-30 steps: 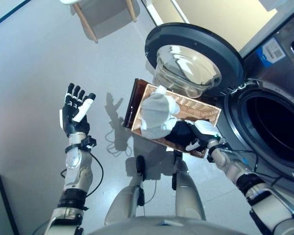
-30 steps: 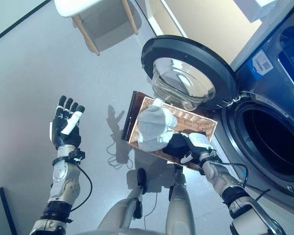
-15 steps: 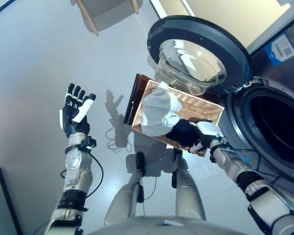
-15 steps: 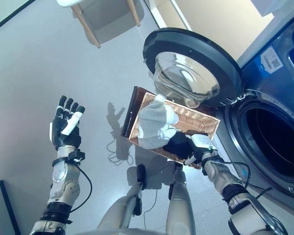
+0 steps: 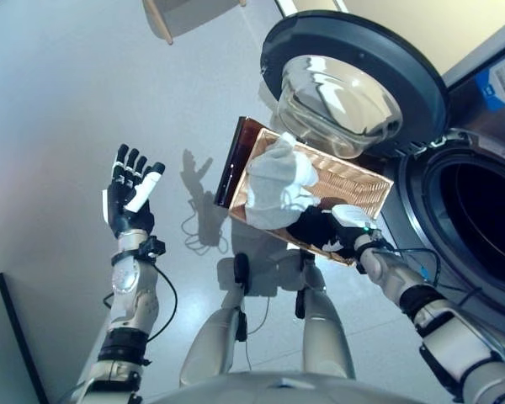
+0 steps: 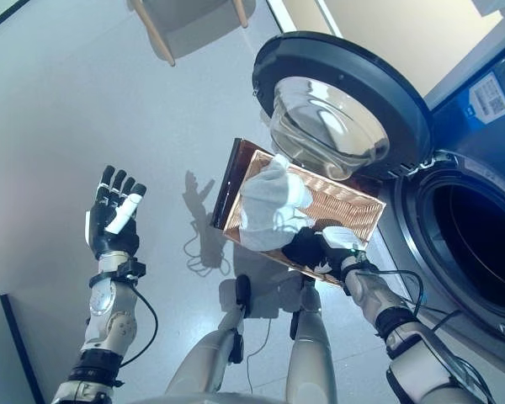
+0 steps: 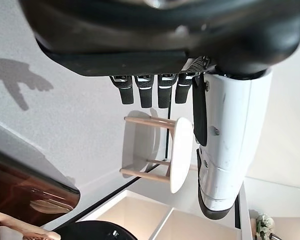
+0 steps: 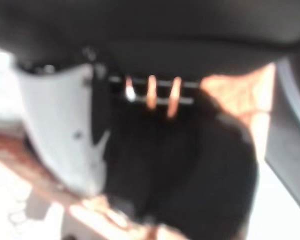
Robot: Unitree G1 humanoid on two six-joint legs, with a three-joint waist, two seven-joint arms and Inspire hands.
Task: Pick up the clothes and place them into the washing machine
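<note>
The right robot hand (image 5: 347,229) reaches into the basket (image 5: 364,185) beside the open washing machine (image 5: 480,219), only starting to close on a black garment (image 5: 313,227), while the left robot hand (image 5: 128,195) hovers idle, fingers spread apart.

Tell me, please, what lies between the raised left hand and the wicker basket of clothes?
Only bare floor separates the left hand from the wicker basket, as the left eye view shows.

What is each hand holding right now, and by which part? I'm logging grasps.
The left hand holds nothing. The right hand is down on the dark garment in the basket; its grip cannot be told.
</note>
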